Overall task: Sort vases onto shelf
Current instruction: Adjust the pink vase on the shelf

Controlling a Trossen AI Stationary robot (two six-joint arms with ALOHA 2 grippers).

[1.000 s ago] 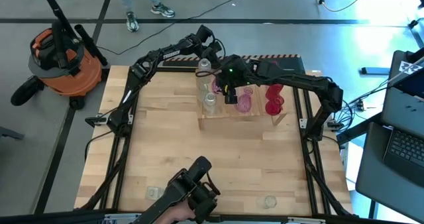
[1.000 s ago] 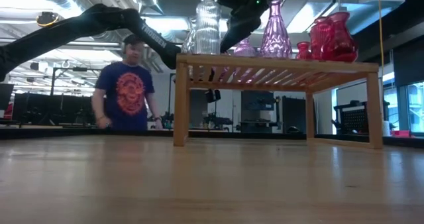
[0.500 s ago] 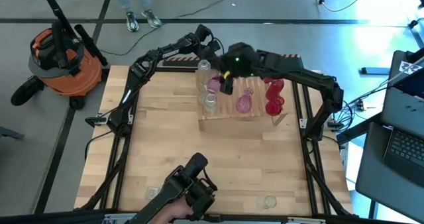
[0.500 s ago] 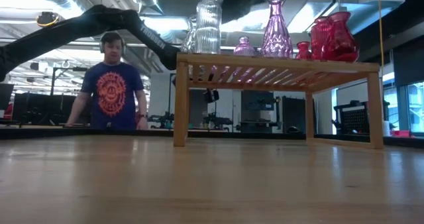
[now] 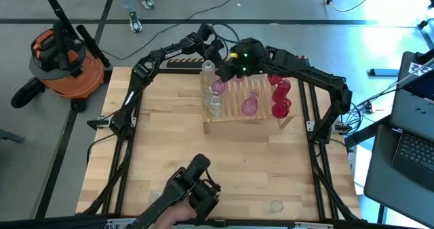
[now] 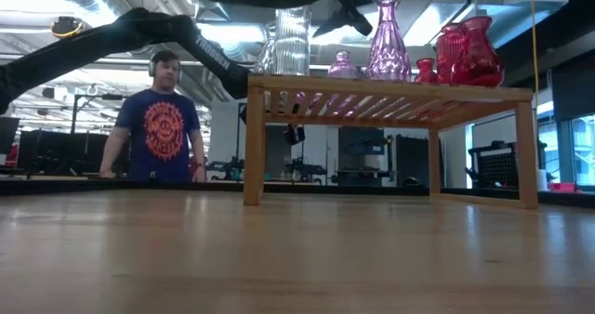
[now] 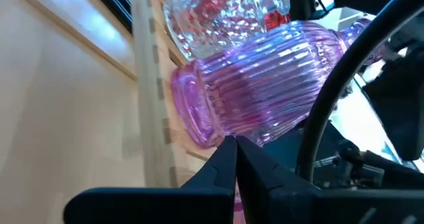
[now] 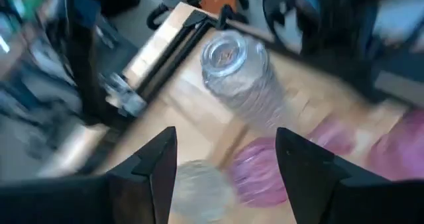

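I have the right gripper [image 5: 229,68] hovering above the back left part of the shelf [image 5: 263,114], its fingers [image 8: 154,161] spread apart with nothing between them; through its wrist camera I look down on a clear ribbed vase [image 8: 233,65], a pink vase [image 8: 255,171] and a second clear vase [image 8: 195,191]. The left gripper [image 5: 211,47] sits just behind the shelf's back left corner with its fingers [image 7: 222,171] pressed together, holding nothing, right up against a ribbed pink vase [image 7: 265,78] with a clear vase [image 7: 218,15] beside it. From overhead, the shelf stands at the far middle of the counter [image 5: 203,154] and carries the clear vases [image 5: 215,103] at its left end, pink ones [image 5: 250,106] in the middle and red vases [image 5: 281,106] at the right. One more clear vase [image 5: 274,206] lies on the counter near its front edge. At table height I see a person [image 6: 160,119] standing beyond the counter.
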